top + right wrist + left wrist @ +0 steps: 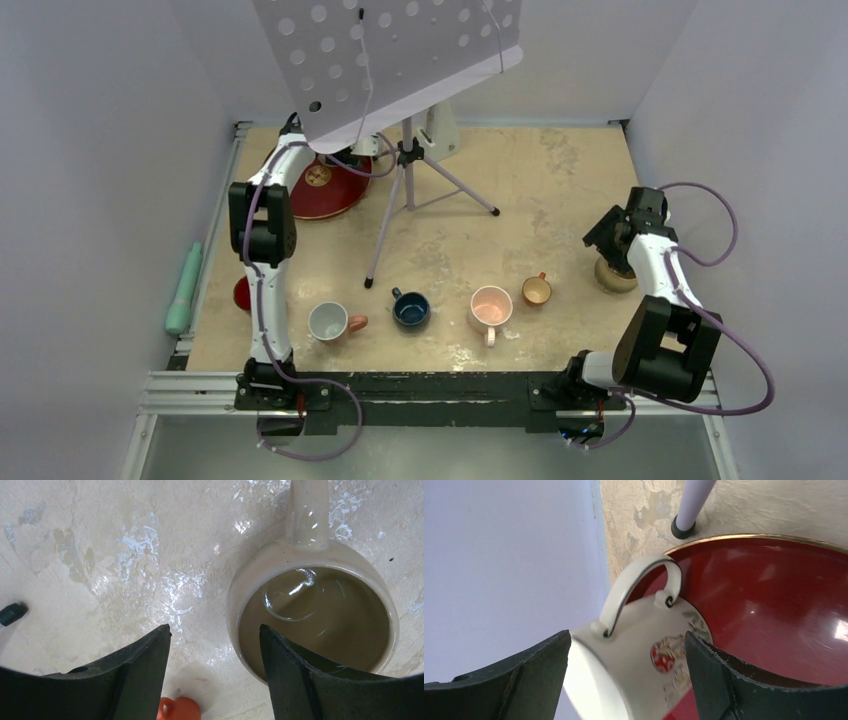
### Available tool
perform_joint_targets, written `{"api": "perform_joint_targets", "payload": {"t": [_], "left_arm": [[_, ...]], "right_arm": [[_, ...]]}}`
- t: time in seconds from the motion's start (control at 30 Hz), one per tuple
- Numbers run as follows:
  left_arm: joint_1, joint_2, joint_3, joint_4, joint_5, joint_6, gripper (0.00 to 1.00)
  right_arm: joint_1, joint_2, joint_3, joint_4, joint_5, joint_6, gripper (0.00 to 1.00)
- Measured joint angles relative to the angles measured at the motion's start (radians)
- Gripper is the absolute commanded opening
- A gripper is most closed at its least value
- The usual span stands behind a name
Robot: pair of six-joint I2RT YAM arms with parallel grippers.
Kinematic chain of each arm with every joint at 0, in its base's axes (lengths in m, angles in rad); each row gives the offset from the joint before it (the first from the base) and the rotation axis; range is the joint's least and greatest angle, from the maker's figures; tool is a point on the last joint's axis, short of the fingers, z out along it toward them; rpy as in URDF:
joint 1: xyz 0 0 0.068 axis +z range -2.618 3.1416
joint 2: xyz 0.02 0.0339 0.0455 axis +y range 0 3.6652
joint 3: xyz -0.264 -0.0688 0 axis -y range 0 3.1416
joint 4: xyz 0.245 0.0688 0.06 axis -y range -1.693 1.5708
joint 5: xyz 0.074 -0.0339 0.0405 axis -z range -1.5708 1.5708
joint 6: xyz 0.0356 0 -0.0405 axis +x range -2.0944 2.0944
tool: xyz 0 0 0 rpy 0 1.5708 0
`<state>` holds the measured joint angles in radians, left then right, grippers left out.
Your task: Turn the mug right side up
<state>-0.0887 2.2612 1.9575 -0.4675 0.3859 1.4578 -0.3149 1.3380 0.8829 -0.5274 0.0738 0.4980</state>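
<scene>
Right wrist view shows me the beige glazed ceramic mug (320,625) upright on the table (125,555), free beside the right gripper's (215,630) parted fingers, while the left gripper (627,636), wide apart, straddles a tipped white decorated mug (644,657), seemingly without contact.

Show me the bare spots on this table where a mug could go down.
Biggest bare patch: back right, between the tripod legs and the beige mug, behind the orange mug. A smaller one lies between the red bowl and the grey mug. The front mug row is crowded.
</scene>
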Motion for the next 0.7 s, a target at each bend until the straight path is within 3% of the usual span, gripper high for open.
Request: {"api": "perform_joint_targets", "payload": {"t": [0.07, 0.33, 0.6, 0.7], "left_arm": [[-0.005, 0.064, 0.063, -0.002, -0.007, 0.042, 0.88], [-0.008, 0.124, 0.134, -0.065, -0.042, 0.226, 0.65], [0.012, 0.063, 0.07, -0.164, -0.08, 0.304, 0.6], [0.029, -0.001, -0.017, -0.184, -0.092, 0.318, 0.6]], "right_arm": [[0.0, -0.001, 0.002, -0.008, -0.013, -0.014, 0.68], [0.0, -0.017, 0.031, -0.027, -0.044, -0.063, 0.65], [0.0, -0.03, 0.056, -0.034, -0.07, -0.08, 0.64], [0.0, -0.049, 0.056, -0.033, -0.09, -0.081, 0.64]]}}
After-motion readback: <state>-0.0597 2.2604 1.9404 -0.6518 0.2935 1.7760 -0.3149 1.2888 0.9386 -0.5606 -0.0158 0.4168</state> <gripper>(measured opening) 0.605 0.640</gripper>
